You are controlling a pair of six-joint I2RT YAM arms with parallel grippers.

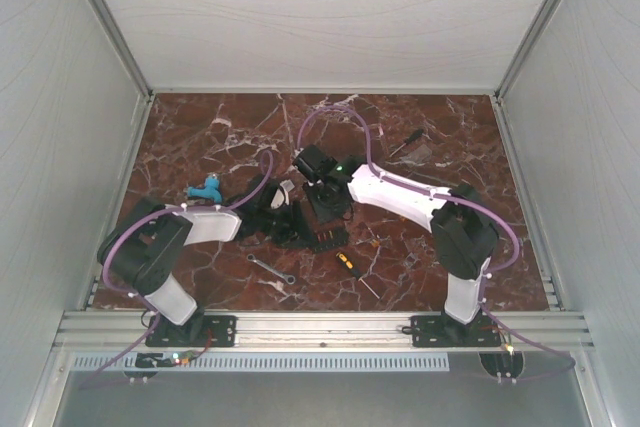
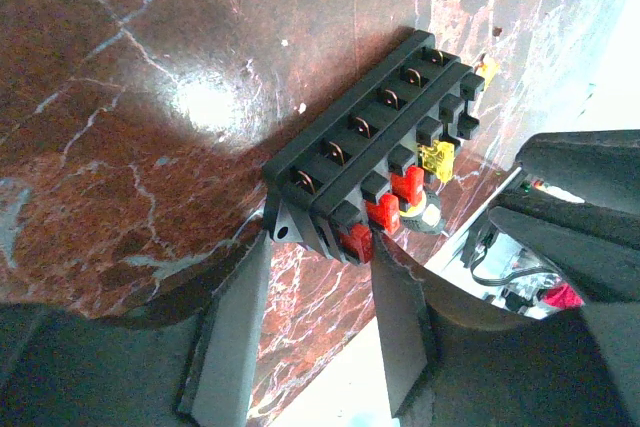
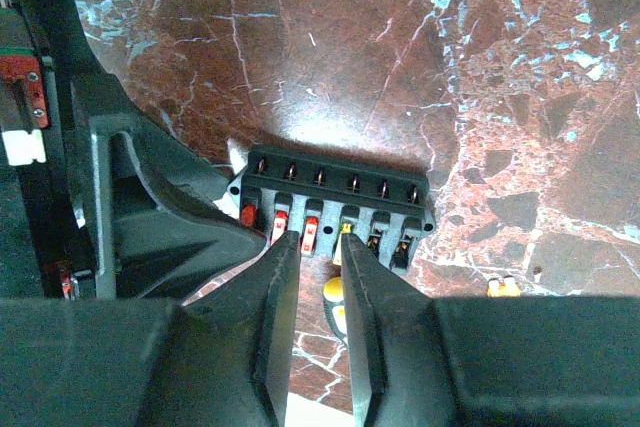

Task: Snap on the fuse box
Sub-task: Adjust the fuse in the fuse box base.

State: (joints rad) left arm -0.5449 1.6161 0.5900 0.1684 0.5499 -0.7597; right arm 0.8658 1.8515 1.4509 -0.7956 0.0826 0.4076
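Note:
The fuse box is a black block with a row of red fuses and one yellow fuse; it also shows in the right wrist view and the top view. My left gripper brackets its near end, both fingertips touching the box, and it shows in the top view too. My right gripper points at the fuse row from the back. Its jaws stand a narrow gap apart with nothing between them, the tips just short of the yellow fuse. I cannot pick out the dark cover.
A yellow-and-black screwdriver and a silver wrench lie in front of the box. A blue object lies at the left. A loose yellow fuse lies on the marble. Small dark pieces lie at the back right.

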